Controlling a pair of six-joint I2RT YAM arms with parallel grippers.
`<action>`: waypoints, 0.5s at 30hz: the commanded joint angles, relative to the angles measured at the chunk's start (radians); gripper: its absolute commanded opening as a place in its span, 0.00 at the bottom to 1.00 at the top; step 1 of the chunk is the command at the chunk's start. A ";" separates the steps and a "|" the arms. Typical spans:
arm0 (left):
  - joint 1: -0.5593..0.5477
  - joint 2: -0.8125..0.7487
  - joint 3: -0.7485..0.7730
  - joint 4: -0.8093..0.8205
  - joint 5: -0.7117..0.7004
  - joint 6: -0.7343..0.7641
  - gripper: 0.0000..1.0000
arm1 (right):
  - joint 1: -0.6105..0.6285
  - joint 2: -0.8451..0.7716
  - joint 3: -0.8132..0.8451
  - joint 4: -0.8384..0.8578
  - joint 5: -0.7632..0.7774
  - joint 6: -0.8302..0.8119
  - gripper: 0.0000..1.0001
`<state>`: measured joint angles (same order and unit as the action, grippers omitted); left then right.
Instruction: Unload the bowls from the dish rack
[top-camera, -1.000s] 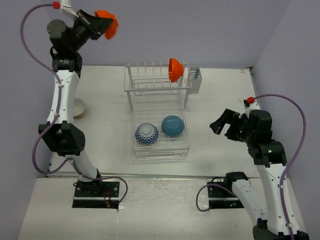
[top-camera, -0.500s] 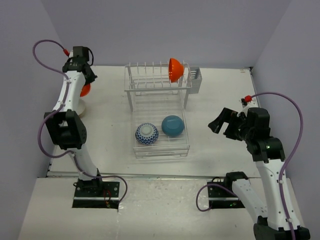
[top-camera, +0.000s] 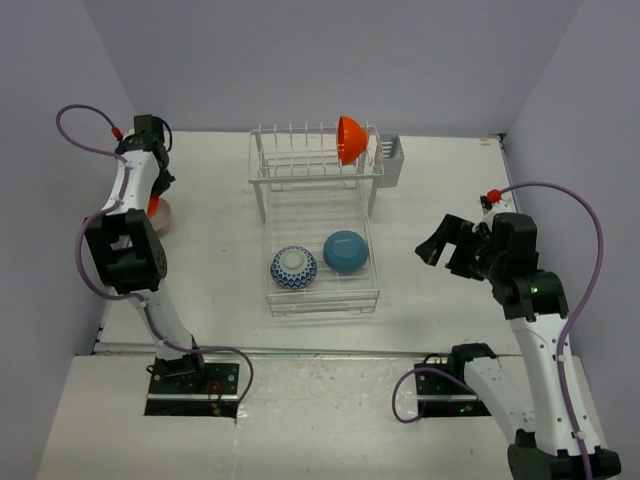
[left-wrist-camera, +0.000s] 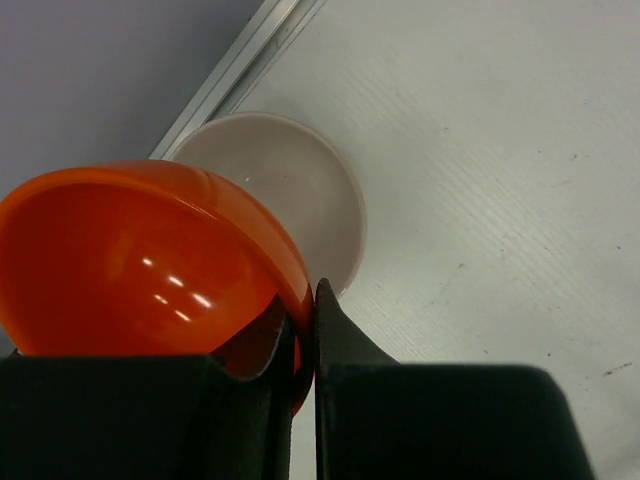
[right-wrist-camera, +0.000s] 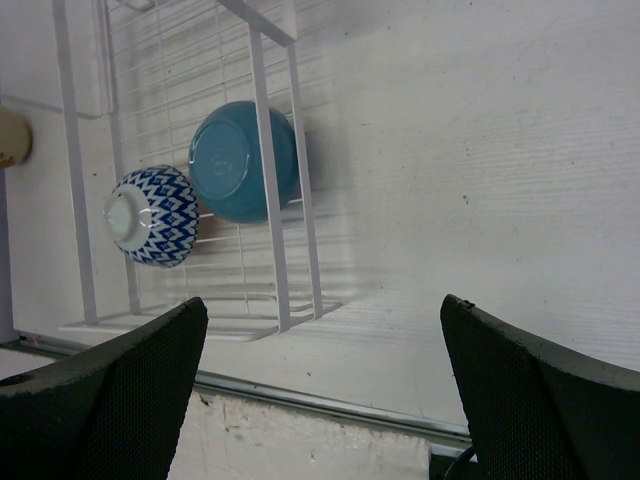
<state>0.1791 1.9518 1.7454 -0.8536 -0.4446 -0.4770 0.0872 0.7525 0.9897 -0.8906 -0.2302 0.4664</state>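
Observation:
My left gripper is shut on the rim of a glossy orange bowl and holds it just over the cream bowl on the table at far left; both show in the top view, orange over cream. A second orange bowl stands on edge in the white dish rack. The blue-and-white bowl and the teal bowl lie upside down on the rack's flat tray; they also show in the right wrist view, patterned and teal. My right gripper is open and empty, right of the rack.
A grey cutlery caddy hangs on the rack's back right corner. The table's left metal edge runs close to the cream bowl. The near table edge lies below the right gripper.
My left arm has swung down from high at the back left, carrying the orange bowl to just above the cream bowl. The right arm has barely moved.

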 joint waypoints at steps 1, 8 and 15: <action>0.032 0.010 -0.021 0.056 0.001 0.023 0.00 | 0.006 -0.002 0.012 0.028 -0.018 -0.014 0.99; 0.040 0.047 -0.053 0.087 0.024 0.035 0.00 | 0.006 -0.004 0.010 0.033 -0.018 -0.011 0.99; 0.040 0.084 -0.067 0.100 0.066 0.044 0.00 | 0.006 -0.008 0.006 0.033 -0.015 -0.005 0.99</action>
<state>0.2161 2.0354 1.6863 -0.7982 -0.3893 -0.4549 0.0872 0.7517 0.9897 -0.8902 -0.2302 0.4671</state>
